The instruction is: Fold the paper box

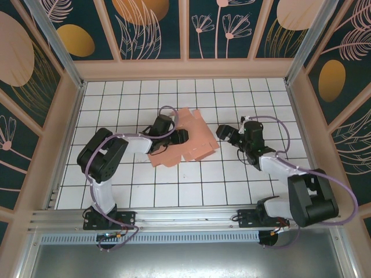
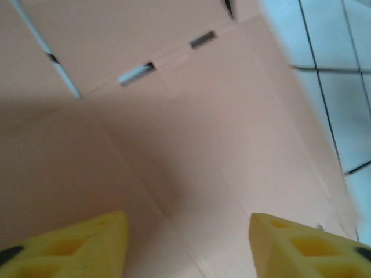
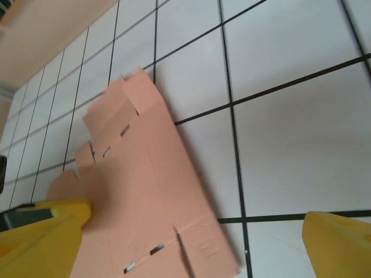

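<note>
Robot lab test cell. White square-tiled tabletop with black grid lines [image 1: 191, 185]; beige wood-framed dark teal wall panels with gold floral print [image 1: 151, 29]; silver aluminium rail [image 1: 185, 215] at near edge, two black-and-white robot arms [image 1: 104, 162] bolted there.

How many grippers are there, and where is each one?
2. The left gripper is over the pink cardboard sheet; the right gripper is just beside its right edge.
</note>
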{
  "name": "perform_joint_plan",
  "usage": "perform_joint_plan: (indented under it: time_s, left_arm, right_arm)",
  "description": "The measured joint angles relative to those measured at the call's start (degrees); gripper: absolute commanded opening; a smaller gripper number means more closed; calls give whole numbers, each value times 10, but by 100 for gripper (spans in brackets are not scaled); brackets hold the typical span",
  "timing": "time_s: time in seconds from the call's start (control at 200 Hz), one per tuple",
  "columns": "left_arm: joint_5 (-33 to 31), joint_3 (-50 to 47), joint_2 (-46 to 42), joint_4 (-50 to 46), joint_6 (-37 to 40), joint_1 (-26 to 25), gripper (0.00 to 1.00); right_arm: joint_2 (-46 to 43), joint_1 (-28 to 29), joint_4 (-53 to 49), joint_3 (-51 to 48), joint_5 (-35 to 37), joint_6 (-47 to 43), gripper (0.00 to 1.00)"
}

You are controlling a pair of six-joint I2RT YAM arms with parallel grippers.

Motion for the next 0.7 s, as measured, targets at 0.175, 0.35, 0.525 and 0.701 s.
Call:
perform_joint_plan:
  time_s: [0.175, 0.35, 0.525, 0.701]
  left_arm:
    - [3, -21, 1, 37, -12, 3, 46]
    - [8, -34, 0, 64, -13, 6, 46]
    - [10, -39, 0, 74, -13, 6, 47]
    - [14, -39, 0, 74, -13, 6, 48]
  right_arm:
    - [98, 0, -15, 78, -69, -44, 93]
    - [217, -1, -70, 186, -150, -89, 87]
    - [287, -4, -113, 239, -204, -139, 85]
    - [322, -21, -135, 273, -258, -168, 69]
